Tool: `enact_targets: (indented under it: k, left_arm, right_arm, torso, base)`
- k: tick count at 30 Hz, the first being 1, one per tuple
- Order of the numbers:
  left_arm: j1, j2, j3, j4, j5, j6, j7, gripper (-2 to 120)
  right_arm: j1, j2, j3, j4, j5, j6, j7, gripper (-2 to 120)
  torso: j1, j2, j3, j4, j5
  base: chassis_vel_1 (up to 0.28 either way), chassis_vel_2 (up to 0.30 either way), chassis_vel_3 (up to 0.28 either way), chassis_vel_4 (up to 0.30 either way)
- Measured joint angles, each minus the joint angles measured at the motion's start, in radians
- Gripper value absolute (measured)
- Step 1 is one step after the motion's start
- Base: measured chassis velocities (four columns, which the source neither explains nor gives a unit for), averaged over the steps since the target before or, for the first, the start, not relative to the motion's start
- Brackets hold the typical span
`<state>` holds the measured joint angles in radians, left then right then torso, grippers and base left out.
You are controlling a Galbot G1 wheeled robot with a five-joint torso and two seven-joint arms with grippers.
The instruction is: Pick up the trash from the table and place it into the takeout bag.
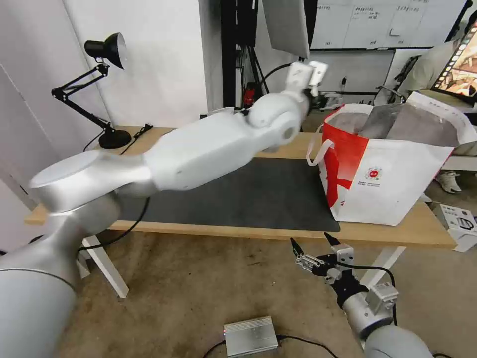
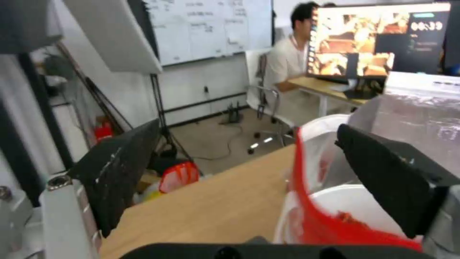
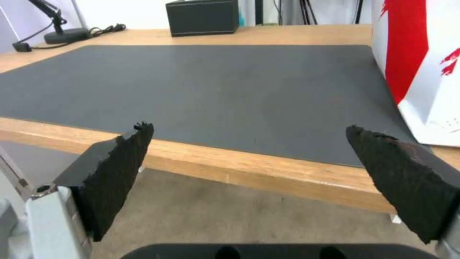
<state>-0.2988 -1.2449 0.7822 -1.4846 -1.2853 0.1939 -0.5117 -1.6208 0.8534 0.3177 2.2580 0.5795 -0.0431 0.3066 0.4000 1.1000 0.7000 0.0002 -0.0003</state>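
The takeout bag (image 1: 397,184) stands upright at the right end of the desk (image 1: 238,231), mouth facing up, its long side running along the desk's front edge, red panel toward the mat (image 1: 248,196). The left arm reaches across the desk, and the left pincer (image 2: 249,180) is raised beside the bag's upper left rim, fingers spread wide, nothing between them. Just beyond its far finger, inside the bag's red edge, sits the white bowl (image 2: 354,205) with red chilli scraps, partly hidden by that black finger (image 2: 388,187). The rest of the bag's inside is foil lining and hard to read. The right pincer (image 1: 315,248) hangs low in front of the desk edge, below the mat's right corner, also wide open and empty, with the bag off to its right. Behind the mat from this pincer sits the black tissue box (image 3: 202,16), cut off at the top
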Motion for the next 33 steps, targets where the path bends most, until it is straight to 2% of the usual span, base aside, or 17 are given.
enact_targets:
  k: [1,2,6,7,10,11,14,15,18,19,23,24,27,28,31,32,33]
  left_arm:
    - [0.017,0.031,-0.007,-0.032,0.009,-0.007,-0.006,100]
    - [0.017,0.031,-0.007,-0.032,0.009,-0.007,-0.006,100]
    - [0.083,0.153,-0.036,-0.14,0.049,-0.03,-0.014,100]
    - [0.083,0.153,-0.036,-0.14,0.049,-0.03,-0.014,100]
    - [0.155,0.268,-0.084,-0.227,0.078,-0.043,-0.014,100]
    - [0.155,0.268,-0.084,-0.227,0.078,-0.043,-0.014,100]
    - [0.254,0.364,-0.15,-0.302,0.114,-0.062,-0.016,100]
    - [0.254,0.364,-0.15,-0.302,0.114,-0.062,-0.016,100]
    - [0.377,0.438,-0.224,-0.357,0.156,-0.076,-0.015,100]
    - [0.377,0.438,-0.224,-0.357,0.156,-0.076,-0.015,100]
    - [0.528,0.533,-0.341,-0.435,0.201,-0.086,0.0,100]
    - [0.528,0.533,-0.341,-0.435,0.201,-0.086,0.0,100]
    - [0.671,0.585,-0.455,-0.483,0.239,-0.1,0.016,100]
    - [0.671,0.585,-0.455,-0.483,0.239,-0.1,0.016,100]
    - [0.874,0.633,-0.608,-0.538,0.288,-0.118,0.033,100]
    - [0.874,0.633,-0.608,-0.538,0.288,-0.118,0.033,100]
    - [0.925,0.642,-0.652,-0.552,0.298,-0.121,0.04,100]
  right_arm:
    - [0.0,0.0,0.0,0.0,0.0,0.0,0.0,100]
    - [0.0,0.0,0.0,0.0,0.0,0.0,0.0,100]
    - [0.0,0.0,0.0,0.0,0.0,0.0,0.0,100]
    - [0.0,0.0,0.0,0.0,0.0,0.0,0.0,100]
    - [0.0,0.0,0.0,0.0,0.0,0.0,0.0,100]
    - [0.0,0.0,0.0,0.0,0.0,0.0,0.0,100]
    - [0.0,0.0,0.0,0.0,0.0,0.0,0.0,100]
    - [0.0,0.0,0.0,0.0,0.0,0.0,0.0,100]
    - [0.0,0.0,0.0,0.0,0.0,0.0,0.0,100]
    - [0.0,0.0,0.0,0.0,0.0,0.0,0.0,100]
    - [0.0,0.0,0.0,0.0,0.0,0.0,0.0,100]
    - [0.0,0.0,0.0,0.0,0.0,0.0,0.0,100]
    - [0.0,0.0,0.0,0.0,0.0,0.0,0.0,100]
    - [0.0,0.0,0.0,0.0,0.0,0.0,0.0,100]
    - [0.0,0.0,0.0,0.0,0.0,0.0,0.0,100]
    - [0.0,0.0,0.0,0.0,0.0,0.0,0.0,100]
    - [0.0,0.0,0.0,0.0,0.0,0.0,0.0,100]
  torso:
    - [0.0,0.0,0.0,-0.0002,0.0]
    - [0.0,0.0,0.0,-0.0002,0.0]
    - [0.0,0.0,0.0,-0.0001,-0.0001]
    - [0.0,0.0,0.0,-0.0001,-0.0001]
    - [0.0,0.0,0.0,-0.0001,0.0]
    - [0.0,0.0,0.0,-0.0001,0.0]
    - [0.0,0.0,0.0,0.0,-0.0001]
    - [0.0,0.0,0.0,0.0,-0.0001]
    - [0.0,0.0,0.0,-0.0001,0.0]
    - [0.0,0.0,0.0,-0.0001,0.0]
    - [0.0,0.0,0.0,0.0,0.0001]
    - [0.0,0.0,0.0,0.0,0.0001]
    - [0.0,0.0,0.0,-0.0004,0.0003]
    - [0.0,0.0,0.0,-0.0004,0.0003]
    - [0.0,0.0,0.0,0.0,0.0002]
    - [0.0,0.0,0.0,0.0,0.0002]
    - [0.0,0.0,0.0,0.0002,-0.0006]
  base:
    - [0.0,0.0,0.0,0.0]
    - [0.0,0.0,0.0,0.0]
    - [0.0,0.0,0.0,0.0]
    - [0.0,0.0,0.0,0.0]
    - [0.0,0.0,0.0,0.0]
    - [0.0,0.0,0.0,0.0]
    - [0.0,0.0,0.0,0.0]
    - [0.0,0.0,0.0,0.0]
    - [0.0,0.0,0.0,0.0]
    - [0.0,0.0,0.0,0.0]
    - [0.0,0.0,0.0,0.0]
    - [0.0,0.0,0.0,0.0]
    - [0.0,0.0,0.0,0.0]
    - [0.0,0.0,0.0,0.0]
    - [0.0,0.0,0.0,0.0]
    - [0.0,0.0,0.0,0.0]
    - [0.0,0.0,0.0,0.0]
